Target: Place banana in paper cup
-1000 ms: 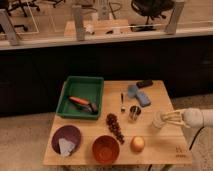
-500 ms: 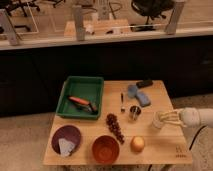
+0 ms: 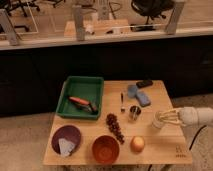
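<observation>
No shift since before: gripper (image 3: 161, 119) over paper cup (image 3: 158, 123).

No text, label, brand or number can be read anywhere; the only mark is a small dark stamp (image 3: 180, 148) on the near right corner of the pale wooden bench (image 3: 165, 145), too small to make out; the green plastic tray (image 3: 81, 96), the orange bowl (image 3: 105, 148) and the dark round plate (image 3: 66, 138) carry no lettering that shows; the robot's pale pincer (image 3: 163, 119) reaches in from the right over the bench's right edge, at the plain white round paper cup (image 3: 158, 122), and neither shows any writing.
</observation>
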